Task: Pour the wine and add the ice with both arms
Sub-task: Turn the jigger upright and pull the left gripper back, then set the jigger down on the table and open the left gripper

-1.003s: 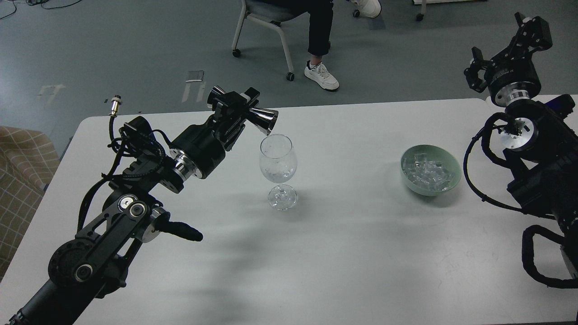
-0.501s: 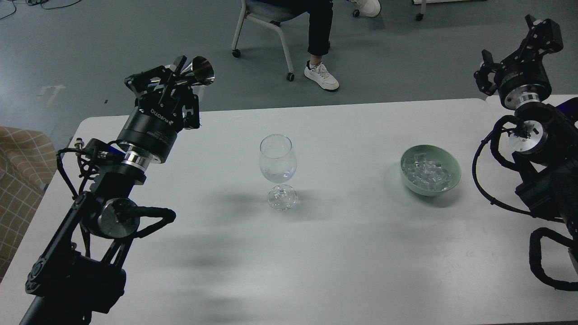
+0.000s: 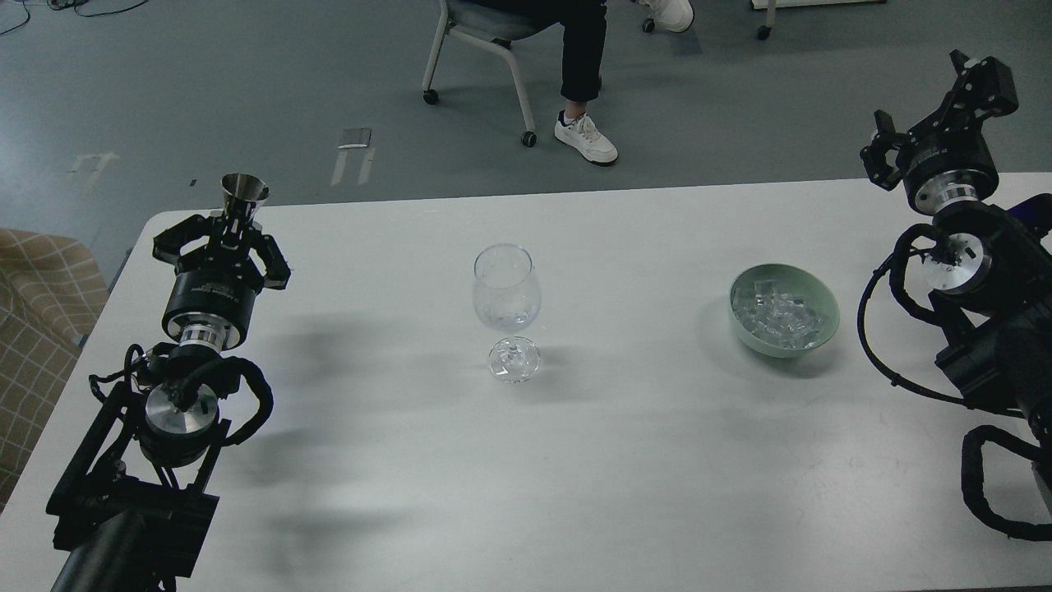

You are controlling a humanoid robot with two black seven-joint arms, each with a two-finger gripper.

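A clear wine glass (image 3: pixel 505 296) stands upright mid-table, with a little colourless wine (image 3: pixel 508 316) at the bottom of its bowl. A pale green bowl (image 3: pixel 827 298) to the right holds many clear ice cubes (image 3: pixel 777 316). My left gripper (image 3: pixel 223 238) is at the table's far left corner, well left of the glass. It is shut on a steel jigger (image 3: pixel 244 196) held upright. My right gripper (image 3: pixel 929 107) is open and empty, raised beyond the table's far right edge, above and right of the bowl.
The white table (image 3: pixel 575 460) has rounded far corners. A seated person's legs (image 3: pixel 582 74) and a wheeled chair (image 3: pixel 481 49) are beyond its far edge. A tan checked seat (image 3: pixel 33 321) is to the table's left.
My left arm swung the jigger from its tilt over the glass rim back to the far left, turned it upright and lowered it. The right gripper shifted only slightly.
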